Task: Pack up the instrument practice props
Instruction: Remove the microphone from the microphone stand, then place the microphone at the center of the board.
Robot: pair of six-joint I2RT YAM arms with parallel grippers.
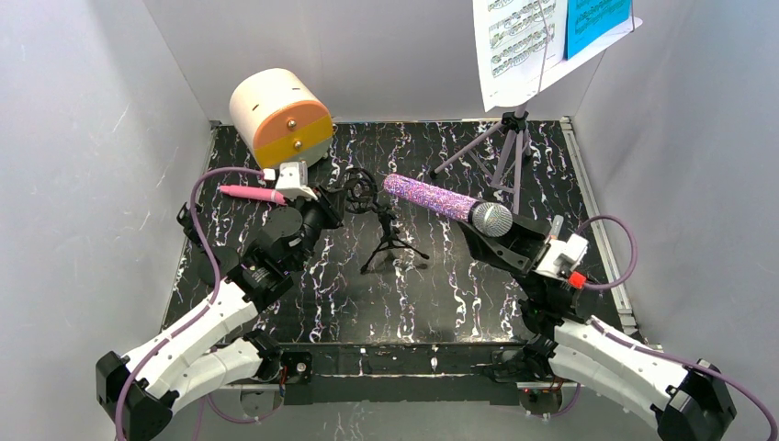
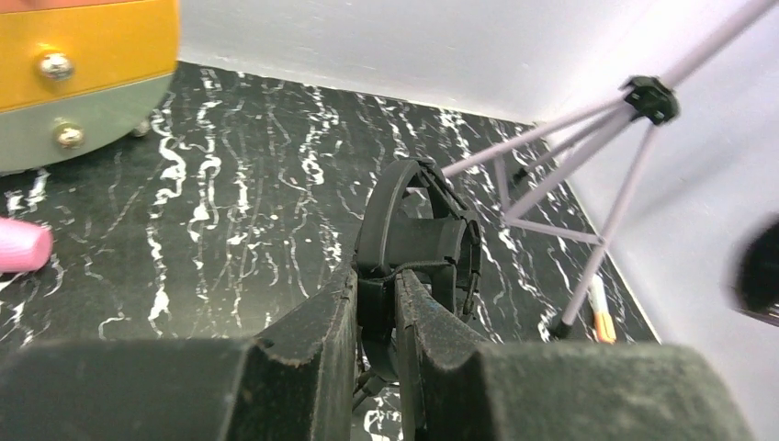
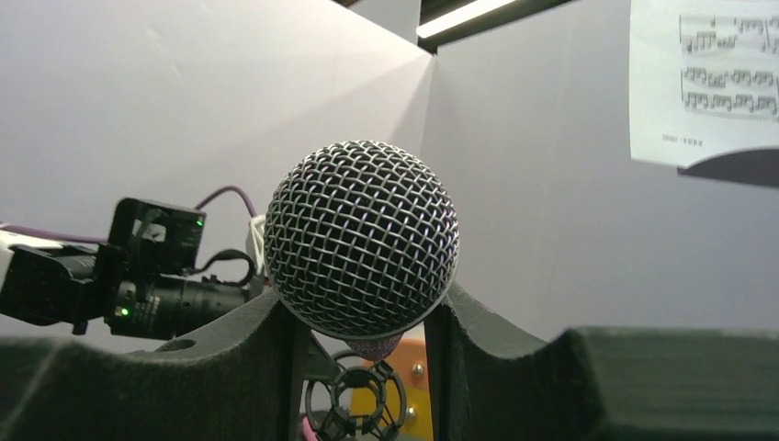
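Right gripper (image 3: 363, 317): I clamp purple microphone (image 3: 361, 239) below its mesh ball.
Left gripper (image 2: 377, 312): I pinch ring of black tripod (image 2: 372, 230).
Top only: glittery handle (image 1: 427, 196); blue page (image 1: 595, 20), one o'clock.

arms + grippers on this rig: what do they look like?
White shell links, black joints on the left arm and right arm. A purple cable loops along each. Black, blocky, matte: left gripper, right gripper. White wrist block on each; the right has a red tab.
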